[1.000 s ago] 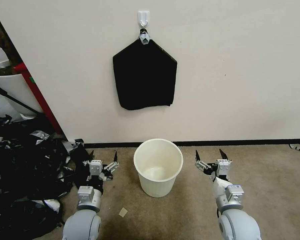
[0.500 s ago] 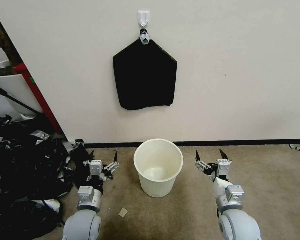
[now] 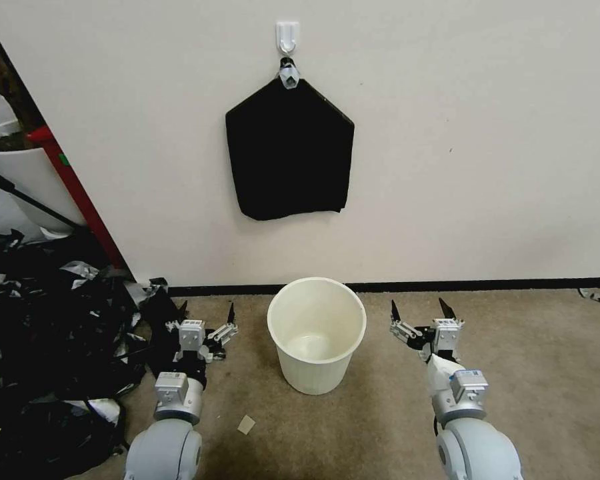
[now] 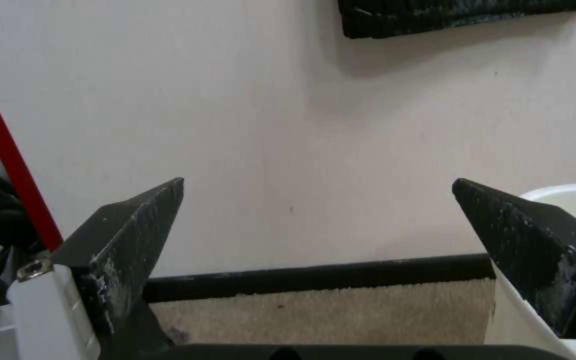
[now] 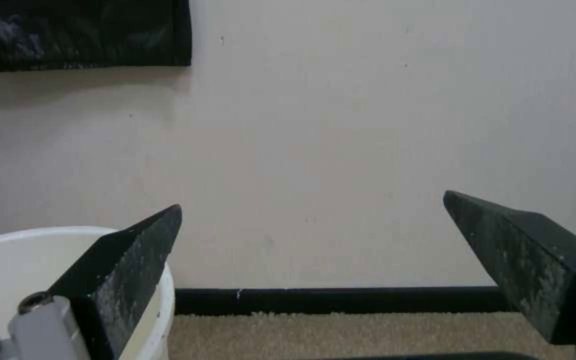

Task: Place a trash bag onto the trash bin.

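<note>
The trash bin, small, round and cream-white, stands upright on the carpet near the wall, with nothing inside or over its rim. My left gripper hovers low to the bin's left, open with nothing between its fingers. My right gripper mirrors it on the bin's right, also open and holding nothing. The left wrist view has the left gripper facing the wall, with the bin's rim beside one finger. In the right wrist view the right gripper also faces the wall, next to the bin. The trash bags hang on the wall.
A flat pentagon-shaped black pack of bags hangs from a white wall hook above the bin. A heap of torn black plastic scraps covers the floor at the left, beside a slanted red pole and a white tub.
</note>
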{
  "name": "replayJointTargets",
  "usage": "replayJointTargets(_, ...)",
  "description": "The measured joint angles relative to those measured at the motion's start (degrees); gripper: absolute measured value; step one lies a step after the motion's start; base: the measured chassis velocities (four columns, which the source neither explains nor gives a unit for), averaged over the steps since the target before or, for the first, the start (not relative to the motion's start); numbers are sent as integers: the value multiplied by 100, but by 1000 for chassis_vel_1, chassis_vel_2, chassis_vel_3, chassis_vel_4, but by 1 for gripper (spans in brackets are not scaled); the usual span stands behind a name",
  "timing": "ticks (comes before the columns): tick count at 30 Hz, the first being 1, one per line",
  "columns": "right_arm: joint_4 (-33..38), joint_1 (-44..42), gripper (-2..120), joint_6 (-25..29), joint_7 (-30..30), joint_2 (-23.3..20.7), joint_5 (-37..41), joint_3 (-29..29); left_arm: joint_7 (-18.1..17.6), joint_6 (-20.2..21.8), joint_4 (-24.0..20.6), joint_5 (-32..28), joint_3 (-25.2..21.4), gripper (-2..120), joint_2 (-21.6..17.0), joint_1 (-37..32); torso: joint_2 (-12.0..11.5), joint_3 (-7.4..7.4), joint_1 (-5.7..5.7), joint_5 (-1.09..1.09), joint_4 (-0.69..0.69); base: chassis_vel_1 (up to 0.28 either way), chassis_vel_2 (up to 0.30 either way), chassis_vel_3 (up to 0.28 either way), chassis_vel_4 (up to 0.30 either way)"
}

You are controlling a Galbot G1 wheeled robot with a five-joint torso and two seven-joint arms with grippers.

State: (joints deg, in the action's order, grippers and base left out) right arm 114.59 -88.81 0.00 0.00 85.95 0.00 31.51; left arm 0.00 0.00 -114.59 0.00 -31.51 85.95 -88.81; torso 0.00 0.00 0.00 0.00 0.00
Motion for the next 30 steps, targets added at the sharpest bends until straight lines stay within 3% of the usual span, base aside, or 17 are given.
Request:
replayJointTargets(21, 0, -7, 100, 27, 39, -15, 0, -2, -53, -37, 0, -28, 49, 100, -2, -6, 0, 0, 0, 0, 0, 0, 0, 0, 0)
replayJointTargets(23, 3, -50, 100, 171, 204, -81, 4, -17, -252, -233, 0, -157, 236, 100, -17, -28, 0, 0, 0, 2, 2, 0, 0, 0, 0)
replayJointTargets(25, 32, -139, 100, 451, 522, -220, 17, -49, -640, -617, 13, -403, 629, 100, -44, -79, 0, 0, 0, 0, 1, 0, 0, 0, 0)
replayJointTargets(26, 58, -227, 100, 737, 843, -359, 35, -78, -1023, -992, 24, -644, 1006, 100, -70, -131, 0, 0, 0, 1, 0, 0, 0, 0, 0)
replayJointTargets(30, 102, -369, 100, 1177, 1338, -570, 58, -127, -1143, -1345, 105, -747, 1211, 100, -100, -140, 0, 0, 0, 1, 0, 0, 0, 0, 0)
